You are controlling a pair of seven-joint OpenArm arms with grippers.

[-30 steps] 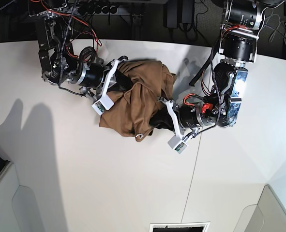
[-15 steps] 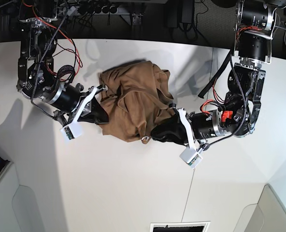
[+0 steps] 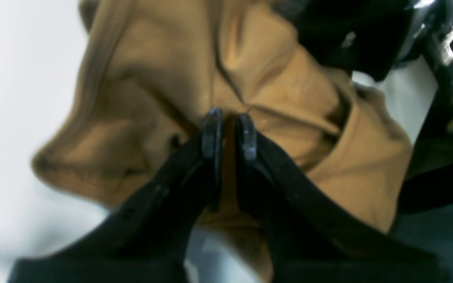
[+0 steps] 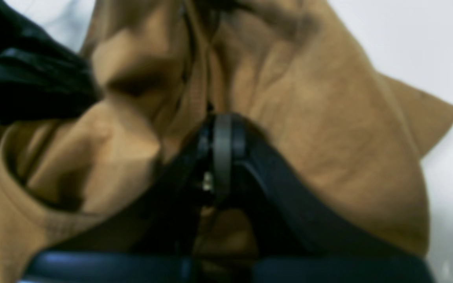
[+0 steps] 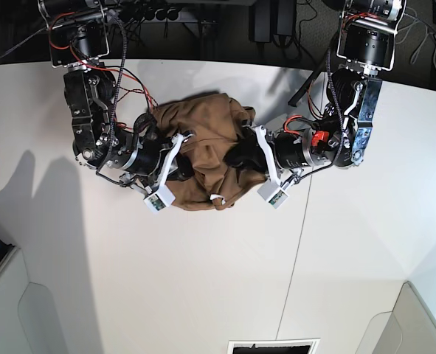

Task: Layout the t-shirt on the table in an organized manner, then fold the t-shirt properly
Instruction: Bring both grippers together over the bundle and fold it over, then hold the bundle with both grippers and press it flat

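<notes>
Centrally, the t-shirt (image 5: 206, 158) lay bunched on the table (image 5: 203, 280). The left gripper (image 3: 229, 131) pinched a fold, fingers nearly together. The right gripper (image 4: 221, 133) was fully closed, seemingly on cloth; blur prevented certainty.

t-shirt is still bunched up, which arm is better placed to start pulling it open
Left, narrowly. The left gripper visibly pinches a fold of the t-shirt between its tips. The right gripper is shut against the cloth, but its grip is hidden. Both sit on opposite sides, so spreading likely needs both.
</notes>
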